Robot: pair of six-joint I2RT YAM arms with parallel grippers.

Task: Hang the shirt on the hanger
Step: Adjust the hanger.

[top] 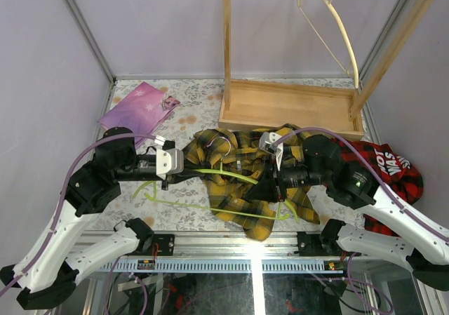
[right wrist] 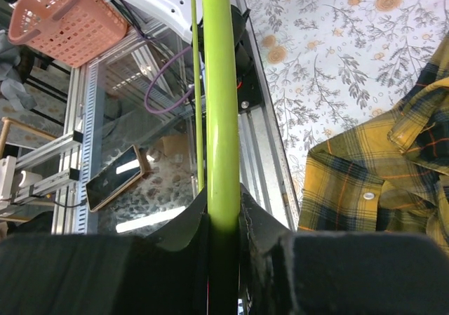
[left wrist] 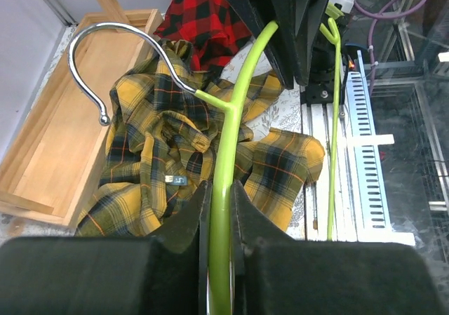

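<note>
While left fingers (left wrist: pixel 186 220) and right fingers (right wrist: pixel 184 225) both clamp the green hanger (left wrist: pixel 224 153) over the shirt (top: pixel 245 210), mid-frame on the table (top: pixel 203 97), uneven pulling could bend this thin bar or make it slip.

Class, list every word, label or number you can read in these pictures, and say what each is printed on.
"HOT" over "WAS": white letters on the red plaid garment, cut off by a fold.
Small blue tag on the yellow plaid shirt: too small to read.
Nothing else is legible.
</note>
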